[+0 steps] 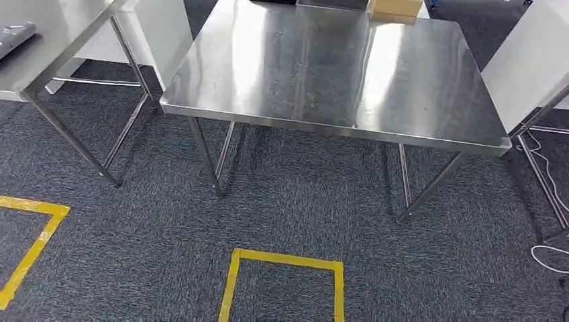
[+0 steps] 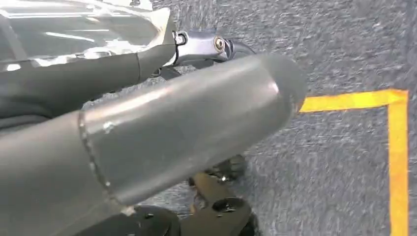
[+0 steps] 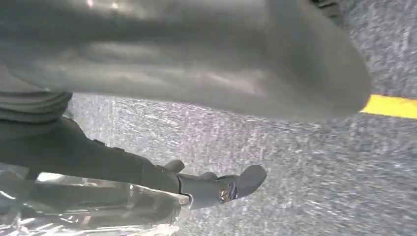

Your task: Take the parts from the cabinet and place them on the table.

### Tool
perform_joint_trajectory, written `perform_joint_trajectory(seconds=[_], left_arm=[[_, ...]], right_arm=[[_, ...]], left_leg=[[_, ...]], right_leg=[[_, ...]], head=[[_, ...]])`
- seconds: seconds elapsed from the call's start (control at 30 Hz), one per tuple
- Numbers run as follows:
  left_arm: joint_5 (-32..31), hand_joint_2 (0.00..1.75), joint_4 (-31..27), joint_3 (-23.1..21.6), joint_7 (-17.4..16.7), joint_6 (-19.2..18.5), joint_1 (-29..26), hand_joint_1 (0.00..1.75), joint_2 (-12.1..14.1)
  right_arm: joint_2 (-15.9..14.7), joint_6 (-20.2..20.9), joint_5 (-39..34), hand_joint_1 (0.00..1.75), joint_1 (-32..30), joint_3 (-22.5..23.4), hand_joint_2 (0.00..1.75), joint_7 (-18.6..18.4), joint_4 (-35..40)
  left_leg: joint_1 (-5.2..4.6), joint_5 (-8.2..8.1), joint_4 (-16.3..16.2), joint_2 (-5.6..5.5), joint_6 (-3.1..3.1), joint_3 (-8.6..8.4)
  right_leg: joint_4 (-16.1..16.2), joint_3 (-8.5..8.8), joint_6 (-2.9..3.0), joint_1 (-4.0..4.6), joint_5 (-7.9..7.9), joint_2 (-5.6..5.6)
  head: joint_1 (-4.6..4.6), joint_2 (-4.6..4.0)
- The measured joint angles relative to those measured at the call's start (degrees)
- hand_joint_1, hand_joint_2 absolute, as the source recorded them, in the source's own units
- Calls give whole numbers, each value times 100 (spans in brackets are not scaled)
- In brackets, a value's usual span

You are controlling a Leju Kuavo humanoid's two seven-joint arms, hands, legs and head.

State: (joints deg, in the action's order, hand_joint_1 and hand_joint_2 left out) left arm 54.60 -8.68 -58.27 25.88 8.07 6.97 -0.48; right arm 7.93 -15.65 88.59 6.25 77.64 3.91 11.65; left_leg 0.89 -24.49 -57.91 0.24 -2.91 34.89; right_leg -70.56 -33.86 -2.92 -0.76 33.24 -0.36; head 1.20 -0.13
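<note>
A steel table [image 1: 322, 74] stands ahead of me on dark carpet, its top bare and shiny. In the left wrist view my left hand [image 2: 172, 128] hangs over the carpet. It is open and empty, with a clear plastic covering [image 2: 74, 24] of its own, and the thick grey thumb lies across the picture. In the right wrist view my right hand [image 3: 172, 64] also hangs above the floor, and it is open and empty, with the same clear plastic covering [image 3: 88, 211].
A second steel table [image 1: 40, 54] stands at the left, and a cardboard box [image 1: 396, 8] sits at the main table's far edge. Yellow tape squares [image 1: 282, 258] mark the carpet in front. White cables [image 1: 550, 174] trail on the floor at the right, beside a white panel [image 1: 530, 60].
</note>
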Motion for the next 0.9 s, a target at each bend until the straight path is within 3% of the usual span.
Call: perform_joint_trajectory(seconds=[0.03, 0.07, 0.1, 0.13, 0.2, 0.23, 0.27, 0.3, 0.33, 0.37, 0.4, 0.43, 0.47, 0.5, 0.53, 0.57, 0.6, 0.63, 0.73, 0.77, 0.8, 0.83, 0.87, 0.9], left_arm=[[0, 0, 0, -2, 6, 0, 1, 0, -2], [0, 0, 0, -2, 7, 0, 1, 0, -2], [0, 0, 0, -2, 9, 0, 0, 0, 0], [0, 0, 0, -2, 9, 0, 3, 0, -2], [0, 0, 0, -4, 20, -2, 10, 0, 0], [0, 0, 0, -4, 20, -2, -1, 0, 0], [0, 0, 0, -4, 13, 15, -4, 0, 9], [0, 0, 0, -7, -20, 59, 1, 0, 0], [0, 0, 0, -7, -65, 116, 11, 0, -22], [0, 0, 0, -7, -96, 155, 27, 0, -39], [-4, 0, 0, -9, -131, 179, 45, 0, -59], [-9, 0, 0, -11, -149, 195, 56, 0, -68], [-11, 0, -2, -20, -168, 199, 69, 0, -83], [-20, 0, -2, -31, -175, 199, 82, 0, -94], [-33, 0, -9, -35, -182, 197, 98, 0, -105], [-46, 0, -11, -37, -184, 197, 110, 0, -109], [-59, 0, -13, -37, -184, 194, 131, 0, -109], [-61, 0, -13, -39, -184, 192, 137, 0, -111], [-68, 0, -13, -61, -184, 179, 151, 0, -122], [-68, 0, -13, -77, -186, 175, 163, 0, -151], [-68, 0, -13, -79, -188, 175, 177, 0, -146], [-68, 0, -13, -81, -188, 177, 187, 0, -146], [-66, 0, -13, -81, -195, 175, 186, 0, -149], [-66, 0, -13, -83, -190, 160, 185, 0, -149]], right_arm=[[-7, 0, 2, 0, 5, -11, 0, 0, 0], [-7, 2, 2, 0, 15, -28, 0, 0, 0], [-7, 0, 2, 0, 34, -44, 0, 0, 0], [-11, 2, 2, 0, 37, -46, 0, -2, 0], [-11, 2, -2, 0, 30, -46, 0, -2, 0], [-9, 2, -9, 0, 17, -48, 0, -9, 0], [-4, 4, -28, 0, 21, -46, 0, -11, -2], [-4, 7, -53, 0, 24, -46, 0, -11, -2], [-9, 11, -63, 0, 21, -46, 0, -13, -2], [-9, 22, -74, 0, 21, -46, 0, -13, -2], [-11, 26, -101, 0, 22, -46, 0, -13, -2], [-13, 26, -116, 0, 22, -44, 0, -13, -2], [-17, 26, -135, 0, 20, -44, 0, -13, -2], [-20, 28, -157, 0, 19, -44, 0, -11, -2], [-20, 28, -168, 0, 15, -44, 0, -11, -2], [-20, 28, -175, 0, 13, -42, 0, -7, -2], [-20, 26, -186, 0, 10, -42, 0, 2, -2], [-17, 26, -190, 0, 13, -42, 0, 11, -2], [-20, 26, -205, 0, 9, -39, 0, 20, -2], [-30, 26, -210, 0, 0, -35, 0, 20, -2], [-35, 26, -210, 0, -7, -35, 0, 22, -2], [-35, 26, -210, 0, -17, -35, 0, 28, -2], [-33, 26, -210, 0, -18, -35, 0, 31, -2], [-33, 26, -208, 0, -17, -35, 0, 35, -4]], left_leg=[[6, 56, 0, -2, 25, 62], [6, 111, -2, -5, 55, 98], [-20, 154, -10, -8, 104, 130], [-22, 219, 2, -2, 143, 139], [-21, 328, 44, 2, 208, 141], [-24, 380, 55, -10, 250, 153], [19, 280, -6, -23, 272, 210], [17, -37, -170, -24, 292, 274], [27, -470, -554, -24, 305, 363], [26, -814, -1018, -27, 324, 462], [27, -1027, -1450, -27, 340, 532], [29, -1035, -1720, -27, 349, 538], [29, -889, -1775, -26, 346, 451], [30, -673, -1631, -26, 339, 281], [31, -435, -1243, -26, 328, -37], [32, -365, -750, -27, 308, -393], [21, -530, -278, -41, 282, -681], [-4, -575, -43, -51, 249, -797], [-57, -555, 3, -43, 192, -710], [22, -522, 152, -23, 132, -669], [-8, -461, 145, -15, 48, -640], [-10, -403, 147, -8, -28, -561], [-20, -332, 147, -6, -32, -478], [-26, -275, 142, -1, -39, -400]], right_leg=[[483, 329, -53, -15, -172, -1], [1010, 681, -54, -28, -243, 0], [1513, 993, -1, -11, -139, 6], [1596, 1013, 38, 62, -151, 45], [1547, 883, 89, 69, -200, 44], [1565, 838, 162, 54, -253, 41], [1573, 801, 240, -75, -326, 26], [1569, 731, 287, -35, -386, 14], [1568, 664, 374, -23, -445, -2], [1567, 590, 391, 2, -508, -10], [1564, 521, 397, 25, -568, -21], [1550, 486, 397, 40, -630, -23], [1533, 398, 383, 46, -688, -24], [1506, 310, 366, 46, -736, -23], [1459, 216, 346, 45, -772, -17], [1416, 158, 318, 43, -790, -10], [1376, 91, 284, 63, -809, -11], [1342, 71, 237, 78, -845, -17], [1351, -14, 104, 65, -990, -16], [1297, -92, 86, 112, -937, -16], [1165, -191, 99, 80, -745, 3], [844, -294, 145, 70, -444, 9], [382, -405, 165, 55, -141, 11], [-16, -502, 162, 45, 48, 11]], head=[[7, 0], [-2, 0], [-7, 0], [22, 0], [9, 0], [17, 0], [13, 0], [37, 0], [54, 0], [57, 0], [57, 0], [50, 0], [59, 0], [52, 0], [59, 0], [59, 0], [61, 0], [44, 0], [50, 0], [46, 0], [37, 0], [6, 0], [0, 0], [7, 0]])
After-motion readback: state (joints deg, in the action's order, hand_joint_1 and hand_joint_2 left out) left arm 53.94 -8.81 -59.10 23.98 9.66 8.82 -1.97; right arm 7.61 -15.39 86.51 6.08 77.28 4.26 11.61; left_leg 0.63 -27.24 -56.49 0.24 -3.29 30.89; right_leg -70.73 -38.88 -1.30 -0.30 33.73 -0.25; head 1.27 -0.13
